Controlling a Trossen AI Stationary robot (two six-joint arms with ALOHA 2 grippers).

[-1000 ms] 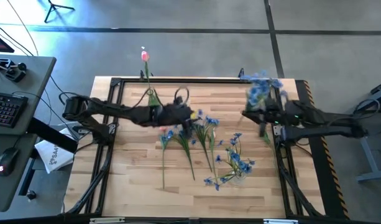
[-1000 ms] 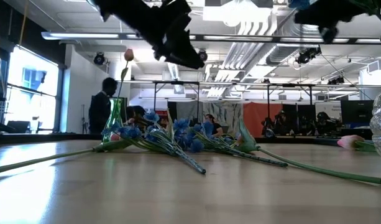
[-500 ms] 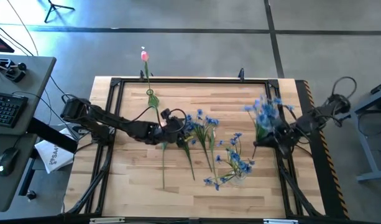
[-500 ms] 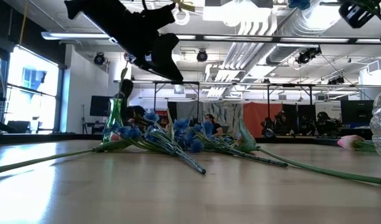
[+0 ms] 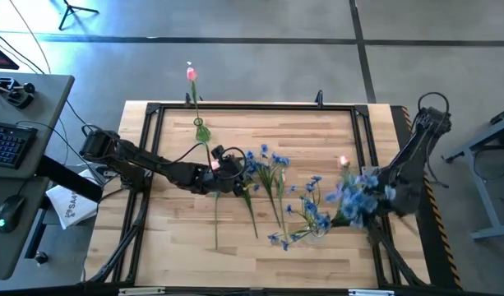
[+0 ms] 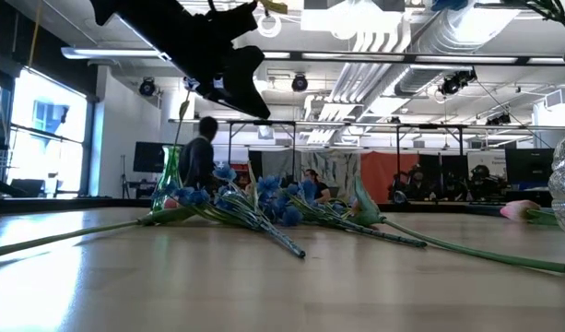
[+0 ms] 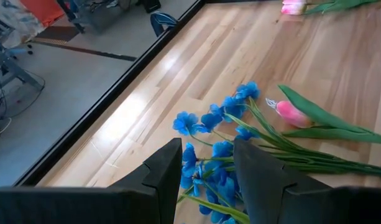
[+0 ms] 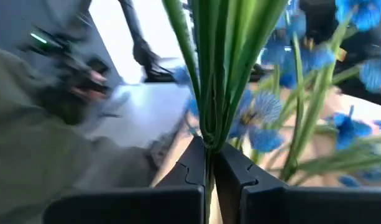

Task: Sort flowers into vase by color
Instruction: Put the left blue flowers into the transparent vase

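From above, the left gripper is seen half-open, empty, over blue flowers lying mid-table. In the right wrist view, a blue spray is clamped by its stems in the right gripper, at the table's right.

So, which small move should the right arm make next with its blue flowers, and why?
Probably carry them on to the glass vase and lower the stems in. The right gripper is shut on the blue spray, which hangs at the table's right edge, beside the vase that already holds blue blossoms. The left gripper hovers open over the loose flowers mid-table.
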